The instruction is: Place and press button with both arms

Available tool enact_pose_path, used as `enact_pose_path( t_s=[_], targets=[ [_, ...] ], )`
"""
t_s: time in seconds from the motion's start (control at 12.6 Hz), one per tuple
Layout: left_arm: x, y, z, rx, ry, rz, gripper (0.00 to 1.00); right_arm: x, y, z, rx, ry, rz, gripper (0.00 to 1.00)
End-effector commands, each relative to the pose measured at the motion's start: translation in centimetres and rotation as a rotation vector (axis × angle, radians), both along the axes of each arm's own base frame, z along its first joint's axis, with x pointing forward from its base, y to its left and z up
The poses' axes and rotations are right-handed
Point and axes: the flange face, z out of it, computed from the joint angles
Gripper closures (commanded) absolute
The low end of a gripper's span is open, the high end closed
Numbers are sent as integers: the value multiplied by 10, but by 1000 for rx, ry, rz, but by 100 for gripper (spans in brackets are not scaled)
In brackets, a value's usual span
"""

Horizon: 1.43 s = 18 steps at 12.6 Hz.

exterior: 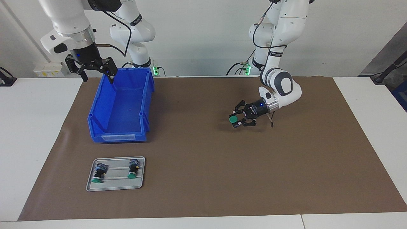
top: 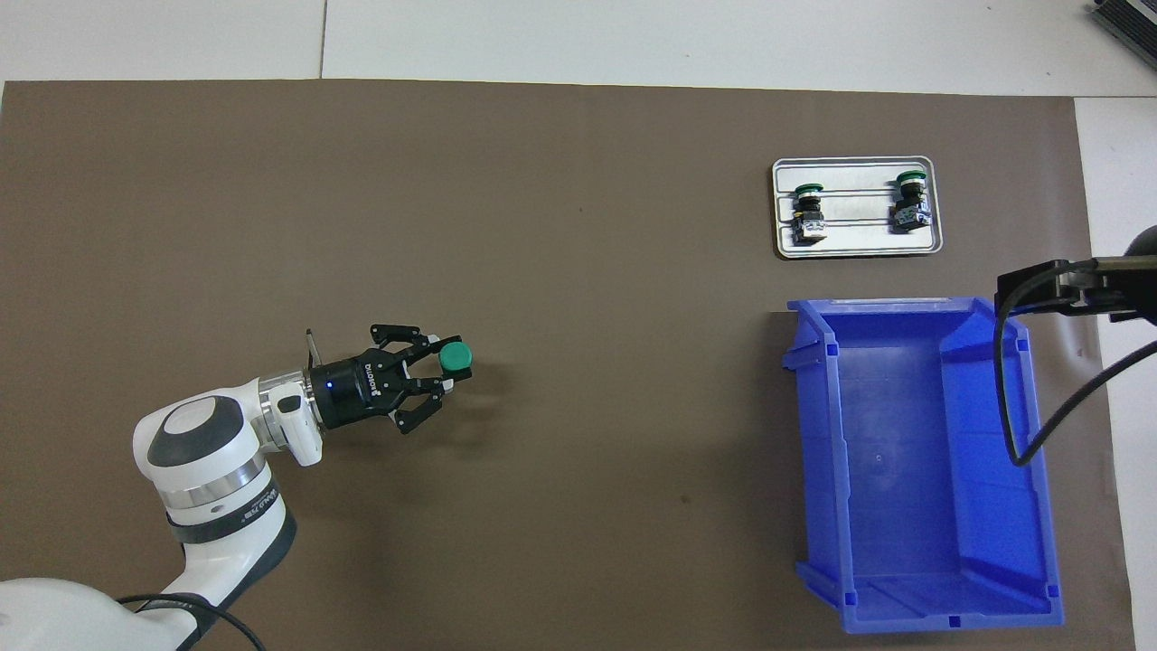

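— Which step is this?

— Placing, I judge. The left gripper [exterior: 239, 120], low over the brown mat [exterior: 206, 165] toward the left arm's end, is clamped on a small green-capped push-button [exterior: 233, 119].

— Next?

— Set it down upright, then press.

— The right gripper [exterior: 95, 67]?

— It waits, fingers apart, over the blue plastic bin [exterior: 119, 108].

— Count?

— Three buttons: one held, two [exterior: 97, 174] [exterior: 133, 168] on the grey metal tray [exterior: 115, 184]. One bin.

Matt brown paper-like mat [exterior: 203, 178] over smooth white tabletop [exterior: 31, 127]. Glossy blue plastic bin [exterior: 105, 133]; brushed grey metal tray [exterior: 116, 183] with raised rim. Smooth green plastic cap on the button [exterior: 233, 119]; glossy white arm shells, matt black gripper links.
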Motion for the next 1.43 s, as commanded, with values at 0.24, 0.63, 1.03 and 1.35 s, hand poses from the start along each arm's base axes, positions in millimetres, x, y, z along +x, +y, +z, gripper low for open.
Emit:
enact_pose_path(
  t_s=[0.24, 0.63, 1.03, 1.35],
  targets=[
    [-17, 2, -9, -7, -44, 30, 100, -5, -4, -2, 22, 12, 7, 0],
    [-19, 5, -13, 20, -38, 36, 100, -5, -4, -2, 22, 12, 7, 0],
    [-19, 8, -14, 19, -27, 45, 20, -6, -3, -2, 22, 12, 8, 0],
    [-11, 14, -8, 18, -16, 45, 19, -6, -3, -2, 24, 13, 8, 0]
  ],
)
